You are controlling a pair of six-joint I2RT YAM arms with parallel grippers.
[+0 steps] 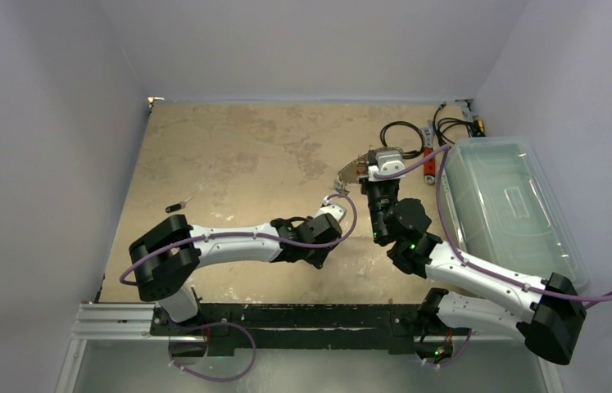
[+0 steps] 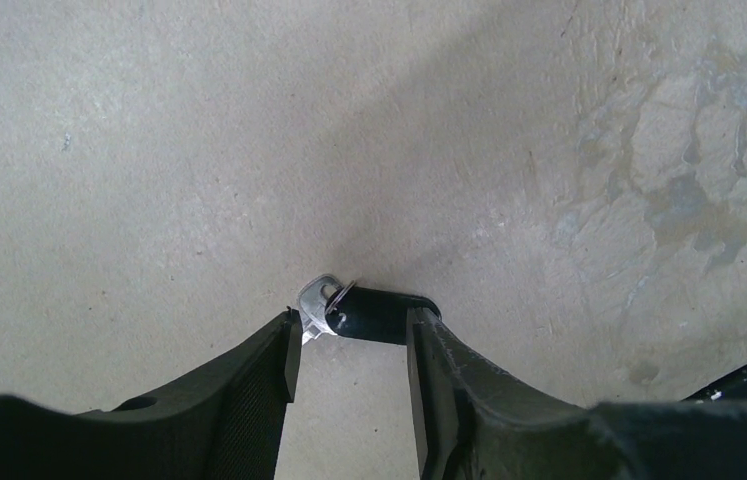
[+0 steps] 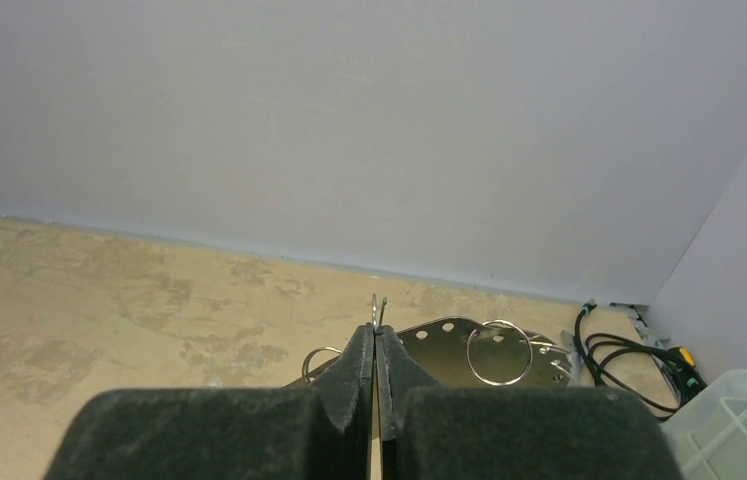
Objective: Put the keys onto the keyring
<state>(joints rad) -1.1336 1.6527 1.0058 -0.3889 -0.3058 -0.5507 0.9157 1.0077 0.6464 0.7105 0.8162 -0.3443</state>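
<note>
Right of the desk's (image 1: 245,147) centre, toward the near edge, the left gripper (image 2: 354,335) closes on a black-headed key (image 2: 379,315) crosswise between its fingertips, with the silver blade jutting past one finger. The right gripper (image 3: 376,335), pads pressed together, pinches a thin wire of the keyring (image 3: 444,330). The keyring's perforated crescent and split rings lie just beyond the pads. The two grippers' tips are at very different heights. A second key (image 1: 175,206) lies alone near the left edge. A clear bin (image 1: 515,196) lines the right edge, and cables (image 1: 401,131) crowd the far right corner. Open desk stretches from the grippers to the far left corner.
</note>
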